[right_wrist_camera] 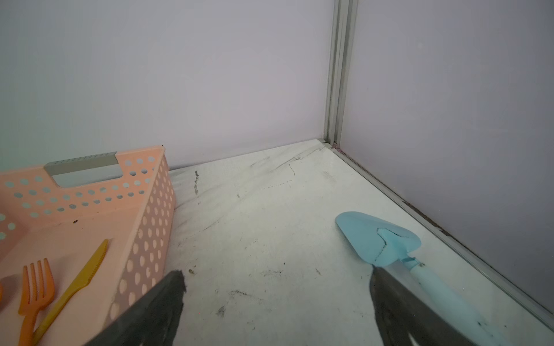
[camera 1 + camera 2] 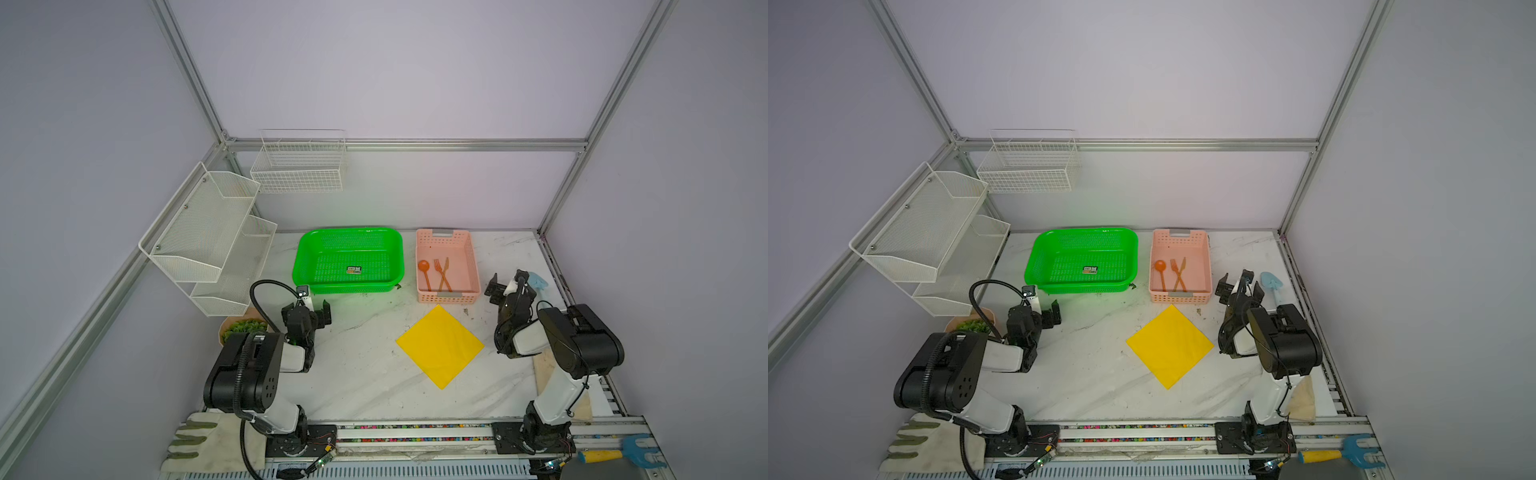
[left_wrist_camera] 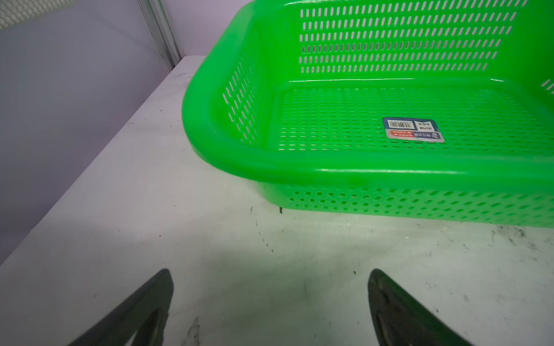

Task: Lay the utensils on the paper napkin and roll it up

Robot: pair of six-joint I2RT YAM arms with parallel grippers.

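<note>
The yellow paper napkin (image 2: 440,345) (image 2: 1170,345) lies flat on the marble table, turned like a diamond, just in front of the pink basket (image 2: 473,266) (image 1: 162,185). Inside that basket lie the orange utensils: a spoon (image 2: 424,272), a fork (image 2: 439,269) (image 1: 37,284) and a knife (image 2: 445,277) (image 1: 81,278), the last two crossing. My right gripper (image 2: 509,284) (image 1: 275,271) hovers open to the right of the basket, empty. Over bare table in front of the green basket, my left gripper (image 2: 308,312) (image 3: 269,272) stands open with nothing in it.
A green basket (image 2: 305,249) (image 3: 209,128) stands left of the pink one. A light-blue trowel (image 2: 538,282) (image 1: 377,239) lies beside my right gripper, near the wall. White racks (image 2: 208,241) stand at back left, a potted plant (image 2: 243,326) by the left arm, gloves (image 2: 195,436) and a blue rake (image 2: 623,453) at the front.
</note>
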